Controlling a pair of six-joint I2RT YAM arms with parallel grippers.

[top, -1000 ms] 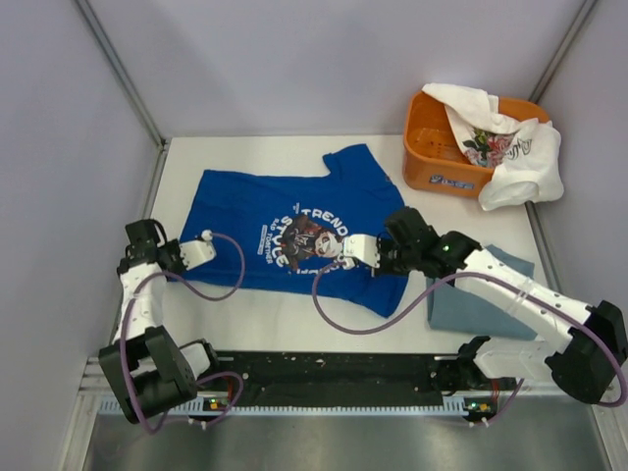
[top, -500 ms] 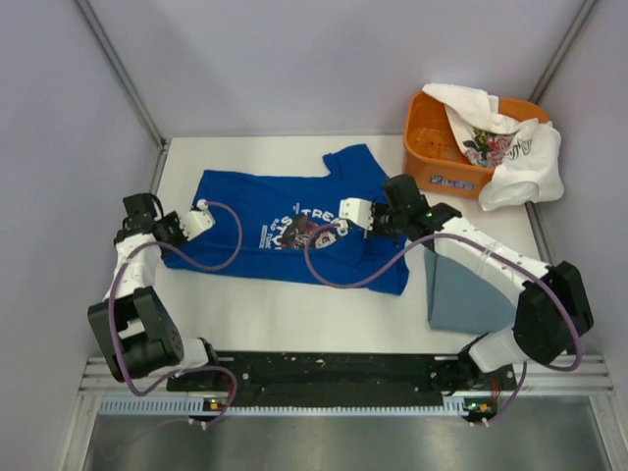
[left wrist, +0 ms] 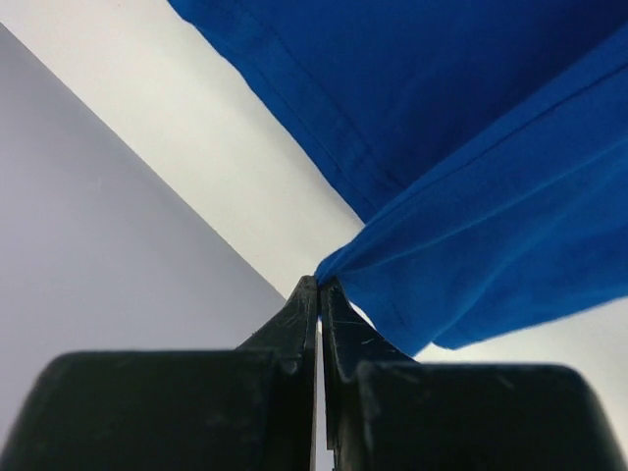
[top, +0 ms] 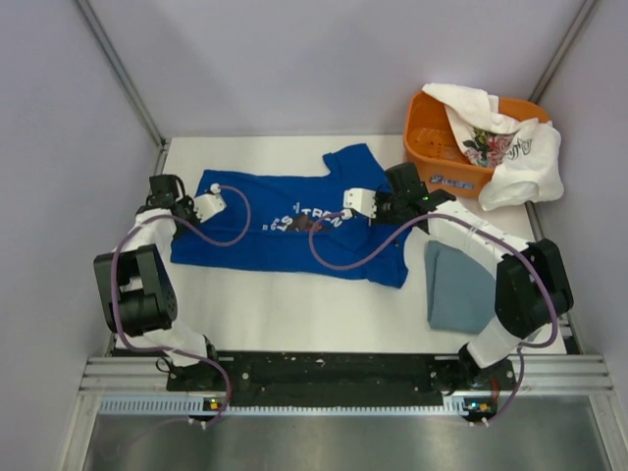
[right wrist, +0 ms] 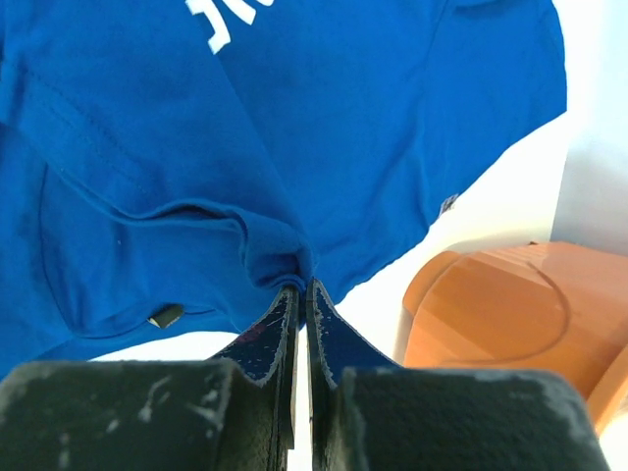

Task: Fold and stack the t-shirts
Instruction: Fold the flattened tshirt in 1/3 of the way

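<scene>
The royal-blue t-shirt [top: 285, 257] lies on the white table, its near part folded over towards the back so that only part of the white lettering shows. My left gripper [top: 214, 201] is shut on the shirt's left edge; in the left wrist view the blue cloth [left wrist: 471, 177] is pinched at the tips of that gripper [left wrist: 319, 283]. My right gripper [top: 345, 203] is shut on the shirt near the chest print; the right wrist view shows a bunched fold [right wrist: 265, 240] in its tips [right wrist: 299, 285]. The folded grey-blue t-shirt [top: 461, 287] lies at the right. The white floral t-shirt [top: 505, 142] hangs over the basket.
The orange plastic basket [top: 432, 167] stands at the back right, close behind my right gripper, and shows in the right wrist view [right wrist: 500, 314]. Purple cables [top: 339, 263] loop over the blue shirt. Grey walls close in the table on the left and at the back.
Both grippers have moved towards the back, carrying the blue shirt's near edge with them. The shirt is now folded over and most of its round print is covered.
</scene>
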